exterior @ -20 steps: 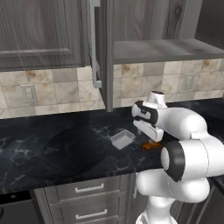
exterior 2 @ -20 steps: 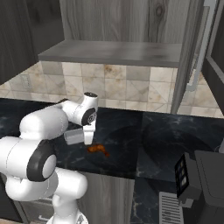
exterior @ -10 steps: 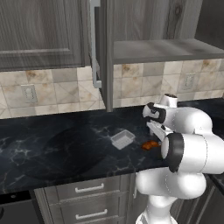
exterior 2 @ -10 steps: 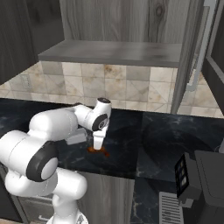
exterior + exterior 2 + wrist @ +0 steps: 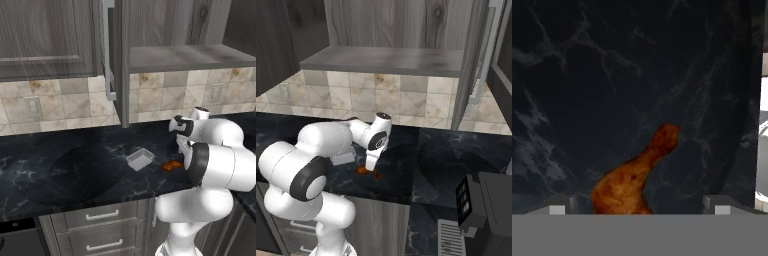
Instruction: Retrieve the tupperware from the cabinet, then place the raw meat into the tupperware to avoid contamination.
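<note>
I have the tupperware (image 5: pixel 140 159) out of the cabinet (image 5: pixel 150 55) already; it sits upright and empty on the dark counter (image 5: pixel 60 160), back from the front edge and below the open cabinet door, so I judge the fetching step done and the meat step in hand. The meat (image 5: pixel 632 180) lies on the counter just to the right of the tupperware, nearer the front edge, apart from it and not touching. My gripper (image 5: pixel 372 170) hangs directly over the meat, pointing down at the counter; in the hand view the two fingertips (image 5: pixel 558 208) stand wide apart at the bottom with the thick end of the drumstick between them and the thin end pointing away. The jaws are fully open and hold nothing; I can't tell from these views whether the tips have reached the counter yet. Next I would lower the last bit until the fingers straddle the fat end, close on it there rather than on the narrow bone end, lift clear, and carry it a short way left to drop into the tupperware. The meat looks glossy, so I'd expect it could slip if pinched off centre.
</note>
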